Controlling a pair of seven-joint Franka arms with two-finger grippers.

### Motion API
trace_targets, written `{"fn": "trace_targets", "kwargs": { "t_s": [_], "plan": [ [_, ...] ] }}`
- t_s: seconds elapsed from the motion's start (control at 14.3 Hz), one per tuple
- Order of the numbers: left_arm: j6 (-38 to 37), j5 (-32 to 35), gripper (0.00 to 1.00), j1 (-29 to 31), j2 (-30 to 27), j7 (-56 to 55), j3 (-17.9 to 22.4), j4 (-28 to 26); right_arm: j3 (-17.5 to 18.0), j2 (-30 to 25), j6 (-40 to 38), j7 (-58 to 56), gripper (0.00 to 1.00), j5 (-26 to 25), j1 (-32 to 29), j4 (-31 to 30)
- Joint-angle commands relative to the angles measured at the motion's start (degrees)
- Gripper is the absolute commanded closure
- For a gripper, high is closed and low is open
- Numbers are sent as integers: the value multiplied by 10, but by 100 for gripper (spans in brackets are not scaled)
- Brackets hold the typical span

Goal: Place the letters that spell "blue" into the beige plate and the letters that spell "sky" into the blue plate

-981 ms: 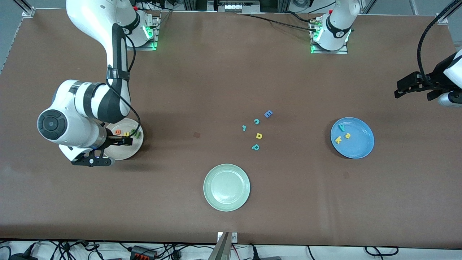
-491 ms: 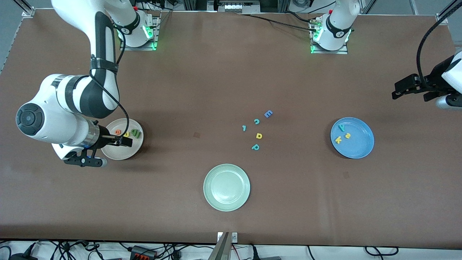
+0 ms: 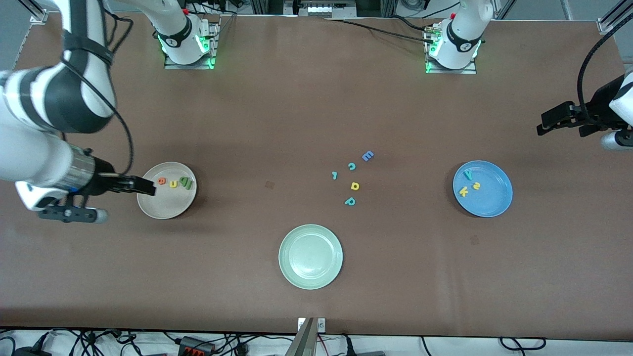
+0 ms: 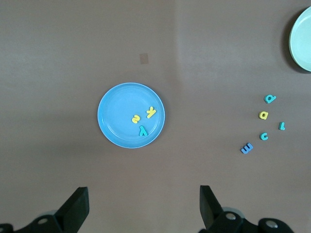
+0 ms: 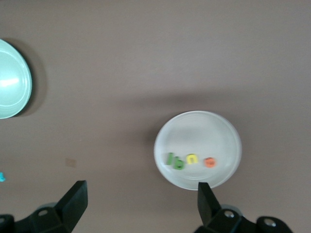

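You have the beige plate [image 3: 166, 198] at the right arm's end, holding the orange e [image 3: 161, 181], yellow u [image 3: 173, 184], light green b [image 3: 187, 184] and dark green l [image 3: 182, 181] in a row. The right gripper [image 3: 143, 186] hangs over its rim, fingers apart, just beside the e. The pale green plate [image 3: 310, 257] sits mid-table. The blue plate [image 3: 482, 188] holds the yellow k [image 3: 463, 191], yellow s [image 3: 476, 186] and teal y [image 3: 468, 174]; the left gripper [image 3: 544, 125] waits well apart, fingers spread.

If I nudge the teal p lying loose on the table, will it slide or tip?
The teal p lies flat on the brown table, so it would probably slide, not tip or roll. It looks tiny beside the pale green plate, so likely very light. Being low, it may be awkward to pinch.
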Motion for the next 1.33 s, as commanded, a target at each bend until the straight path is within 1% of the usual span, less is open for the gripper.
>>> {"fn": "trace_targets", "kwargs": {
  "t_s": [0.0,0.07,0.14,0.42,0.56,0.7,0.91,0.98,1.12,1.26],
  "plan": [
    [-9,-5,0,1,3,-8,-2,8,116,-37,-16,1,0,-84,-102,16],
    [-9,-8,0,2,4,-10,-2,8,148,-51,-16,-6,0,-90,-145,16],
    [-9,-11,0,3,8,-14,-2,9,163,-62,-16,-16,0,-88,-175,14],
    [-15,-10,0,4,8,-14,-2,9,166,-95,-26,-84,0,-92,-233,1],
    [-17,-11,0,5,8,-11,0,9,166,-116,-31,-89,0,-93,-240,-12],
    [-23,-13,0,7,7,-7,2,9,167,-131,-29,-86,0,-107,-240,-32],
    [-30,-35,0,24,8,-7,5,9,201,-139,-32,-84,0,-125,-257,-33],
    [-30,-42,0,27,7,-7,5,9,205,-143,-34,-82,0,-127,-258,-36],
    [-32,-42,0,33,7,-6,4,9,204,-143,-54,-78,0,-130,-252,-38],
    [-32,-43,0,32,7,-2,3,9,204,-153,-86,-51,0,-151,-247,-50]
  ]
}}
